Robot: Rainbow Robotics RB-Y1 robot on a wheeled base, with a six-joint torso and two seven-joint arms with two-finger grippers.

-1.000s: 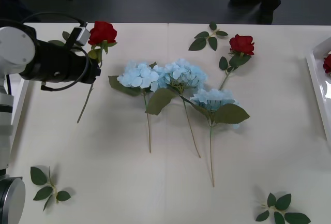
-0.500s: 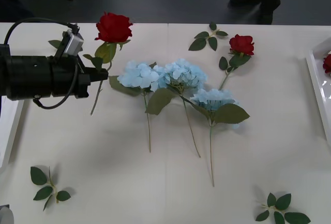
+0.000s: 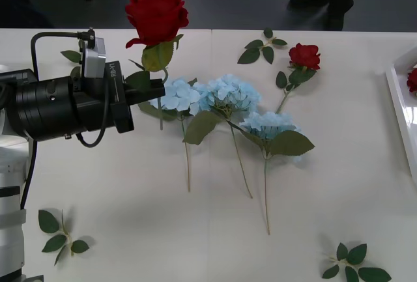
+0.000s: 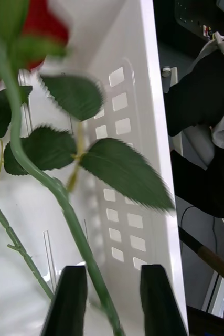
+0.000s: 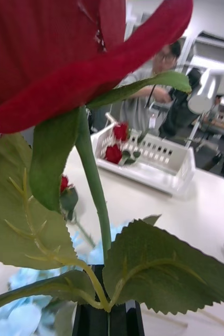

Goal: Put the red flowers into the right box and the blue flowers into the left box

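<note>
step: carrying a rose to the right box | left gripper (image 3: 153, 90) clamped on rose (image 3: 156, 15) stem, lifted above table's left | right gripper (image 4: 109, 294) jaws apart around a stem in right box (image 4: 143, 105) | next: long carry rightward over blue flowers (image 3: 225, 103)

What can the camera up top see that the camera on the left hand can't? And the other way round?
The front view gives the long stems of the blue flowers laid out across the table, plus the loose leaf sprigs near its corners. The left wrist view gives the left tool shut on the held rose, and two red heads inside the right box. Both have the held rose, the blue flowers, the rose lying on the table and the right box. The right tool is open over that box.
</note>
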